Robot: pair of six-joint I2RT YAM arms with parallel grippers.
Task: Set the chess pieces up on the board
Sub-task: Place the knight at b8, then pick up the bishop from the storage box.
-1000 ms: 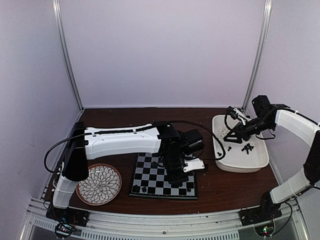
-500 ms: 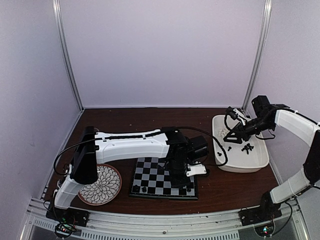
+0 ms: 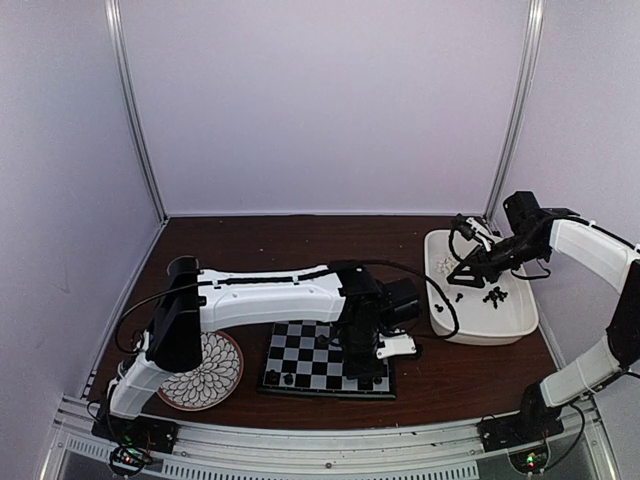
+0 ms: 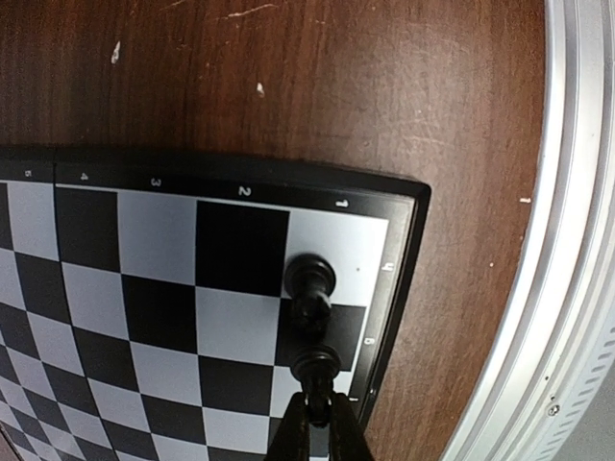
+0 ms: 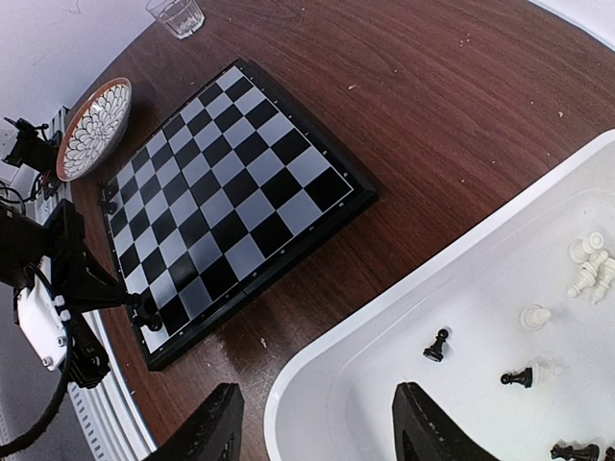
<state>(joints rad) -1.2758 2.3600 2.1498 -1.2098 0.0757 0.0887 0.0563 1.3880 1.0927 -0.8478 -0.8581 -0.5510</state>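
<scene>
Black piece [image 4: 318, 364] pinched in left gripper [image 4: 313, 415], just inside rim of board [image 4: 154, 240].

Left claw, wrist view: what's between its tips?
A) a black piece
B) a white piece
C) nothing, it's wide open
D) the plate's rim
A: the left claw is shut on a black chess piece over the board's corner squares, next to a second black piece.

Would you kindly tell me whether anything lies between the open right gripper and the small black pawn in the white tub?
Nothing visible does. The right gripper hangs open above the white rectangular plastic tub, and the small black chess pawn sits near other pieces on its floor.
</scene>
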